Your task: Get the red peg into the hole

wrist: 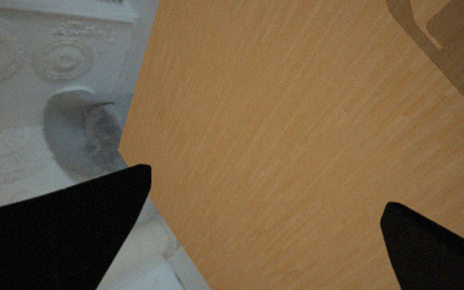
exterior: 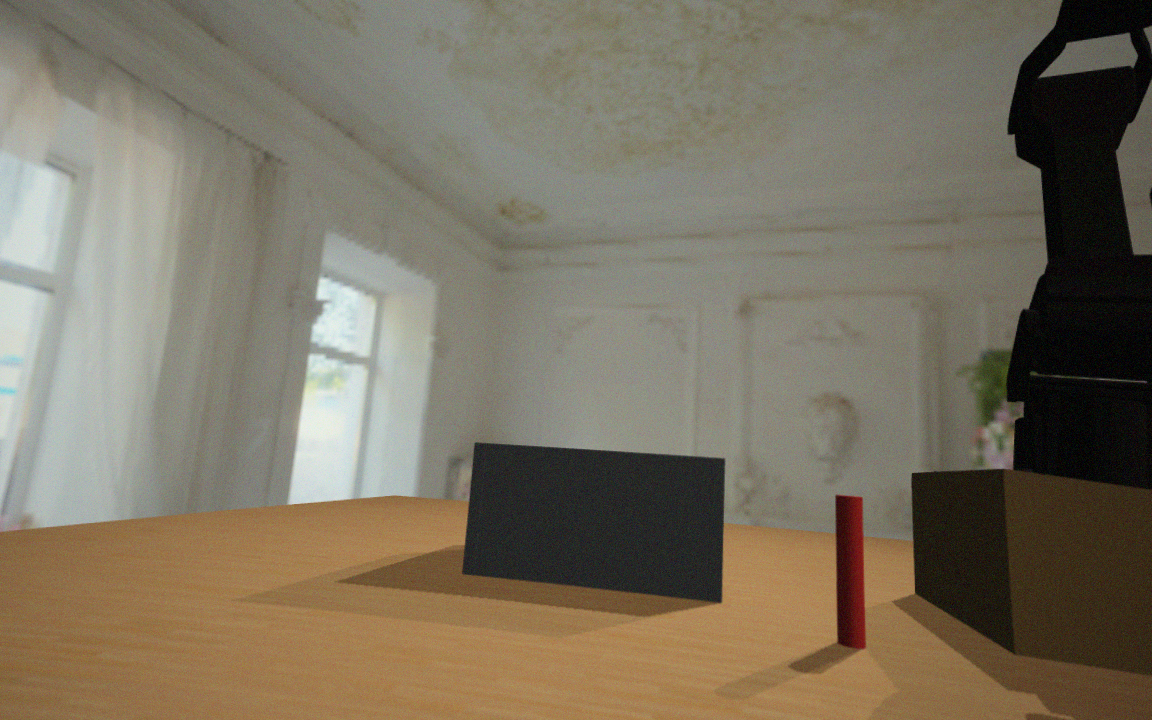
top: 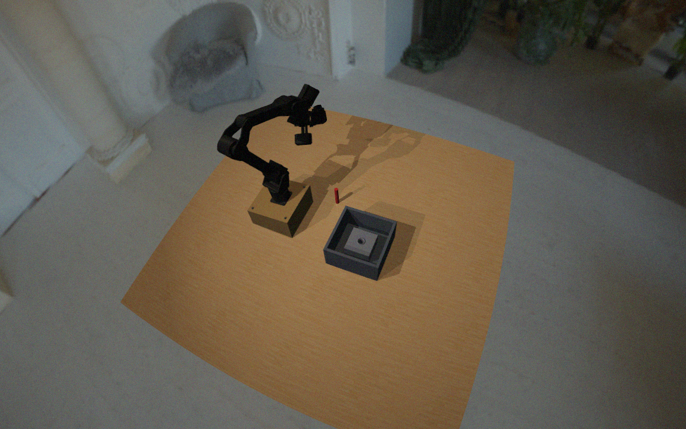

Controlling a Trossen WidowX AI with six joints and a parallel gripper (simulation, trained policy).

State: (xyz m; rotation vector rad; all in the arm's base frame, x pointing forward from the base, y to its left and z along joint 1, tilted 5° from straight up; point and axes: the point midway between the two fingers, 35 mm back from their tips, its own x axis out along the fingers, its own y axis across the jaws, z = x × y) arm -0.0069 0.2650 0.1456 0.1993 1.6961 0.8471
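Observation:
The red peg (top: 336,195) (exterior: 849,573) stands upright on the table, between the arm's base and the box. The dark grey open box (top: 351,264) (exterior: 593,523) stands beside it. The light grey plate (top: 354,248) lies at the bottom of the box, and its round hole (top: 361,241) shows nothing in it. My gripper (top: 311,127) (wrist: 265,193) is open with nothing between its fingers. It hangs high in the air, behind and well above the peg in the top view. The peg and box are out of the wrist view.
The tan block (top: 271,220) (exterior: 1099,582) carries the arm's base close to the peg. The wooden table (top: 281,320) (exterior: 115,626) (wrist: 276,101) lies under everything. A table corner and the floor past it show in the wrist view. The arm's shadow falls behind the peg.

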